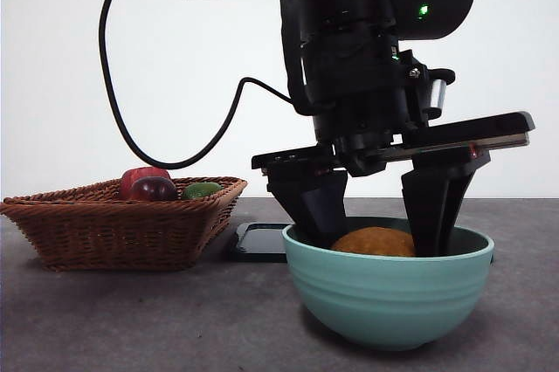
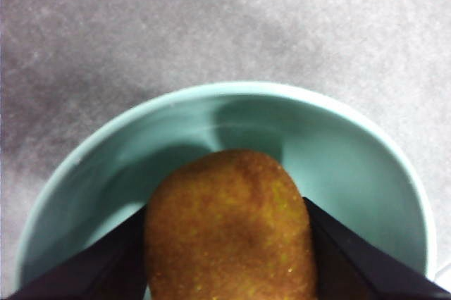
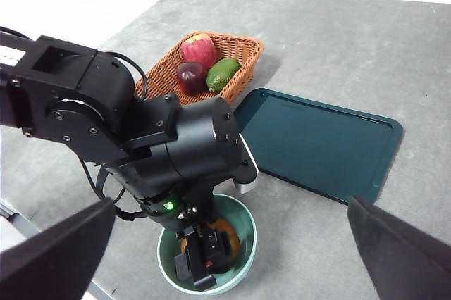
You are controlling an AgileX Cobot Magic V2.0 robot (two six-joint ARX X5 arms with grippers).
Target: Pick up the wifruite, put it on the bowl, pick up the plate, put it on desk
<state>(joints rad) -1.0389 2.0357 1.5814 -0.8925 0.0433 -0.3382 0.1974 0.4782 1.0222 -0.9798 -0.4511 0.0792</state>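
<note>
Both left gripper (image 1: 376, 237) jaws flanking wifruite (image 2: 229, 233), inside bowl (image 1: 389, 289)

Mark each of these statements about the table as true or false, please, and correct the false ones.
1. The wifruite sits between the jaws of the left gripper, inside the bowl. True.
2. The wicker basket holds only one fruit. False: it holds a red apple, a dark red-purple fruit and a green fruit.
3. The dark teal plate lies flat on the desk, beside the basket. True.
4. The right gripper is shut on the plate. False: its jaws stand wide apart, high above the desk, and hold nothing.
5. The bowl stands inside the basket. False: it stands on the desk, apart from the basket.
</note>
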